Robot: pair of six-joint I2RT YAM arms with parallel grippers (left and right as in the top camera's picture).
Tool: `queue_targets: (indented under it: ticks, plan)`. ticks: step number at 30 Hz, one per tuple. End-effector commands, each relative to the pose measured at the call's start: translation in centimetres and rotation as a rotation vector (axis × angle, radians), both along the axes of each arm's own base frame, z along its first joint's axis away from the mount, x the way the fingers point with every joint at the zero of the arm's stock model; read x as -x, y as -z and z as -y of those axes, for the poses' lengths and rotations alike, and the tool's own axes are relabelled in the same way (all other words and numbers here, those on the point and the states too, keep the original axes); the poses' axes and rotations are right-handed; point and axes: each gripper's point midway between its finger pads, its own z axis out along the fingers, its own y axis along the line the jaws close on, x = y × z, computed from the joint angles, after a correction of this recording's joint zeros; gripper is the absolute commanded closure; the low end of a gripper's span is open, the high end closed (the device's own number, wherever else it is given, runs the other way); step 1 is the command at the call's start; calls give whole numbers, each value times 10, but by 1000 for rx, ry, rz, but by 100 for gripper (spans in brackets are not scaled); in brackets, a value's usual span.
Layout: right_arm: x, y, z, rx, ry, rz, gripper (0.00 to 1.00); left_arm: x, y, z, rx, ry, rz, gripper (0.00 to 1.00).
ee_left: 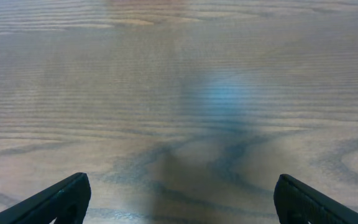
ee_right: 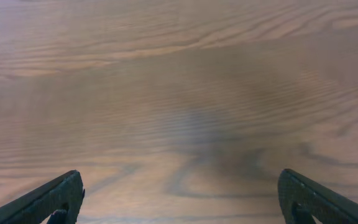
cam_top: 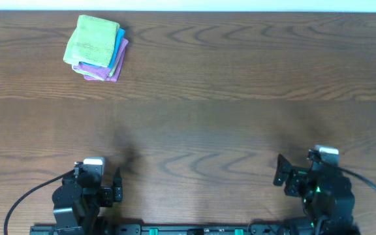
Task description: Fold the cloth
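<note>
Stack of folded terry cloths (cam_top: pixel 96 47) — green atop blue and purple — far left on brown wooden table (cam_top: pixel 240 78); left gripper (ee_left: pixel 182 183) and right gripper (ee_right: pixel 179 180) gape wide, empty.

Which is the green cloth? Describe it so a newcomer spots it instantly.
On the wooden table, look to the top-left corner of the overhead view, where a small stack of folded cloths sits alone. The green cloth is its top layer; unlike the blue cloth edging out on the right and the purple cloth underneath, its whole face shows.
</note>
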Motion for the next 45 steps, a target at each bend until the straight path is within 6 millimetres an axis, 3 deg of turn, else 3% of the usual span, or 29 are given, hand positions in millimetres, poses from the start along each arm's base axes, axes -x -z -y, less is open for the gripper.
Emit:
queue_targets:
  ticks: [1, 15, 31, 45]
  plan:
    - [2, 2, 6, 85, -33, 21, 1, 0, -1, -1, -18, 8, 6, 5]
    - [5, 43, 11, 109, -25, 20, 1, 0, -1, -1, -18, 8, 6, 5]
    - [7, 84, 2, 87, -78, -42, 1, 0, -1, -1, -18, 8, 6, 5]
    - [6, 84, 0, 83, -88, -41, 1, 0, -1, -1, -18, 8, 6, 5]
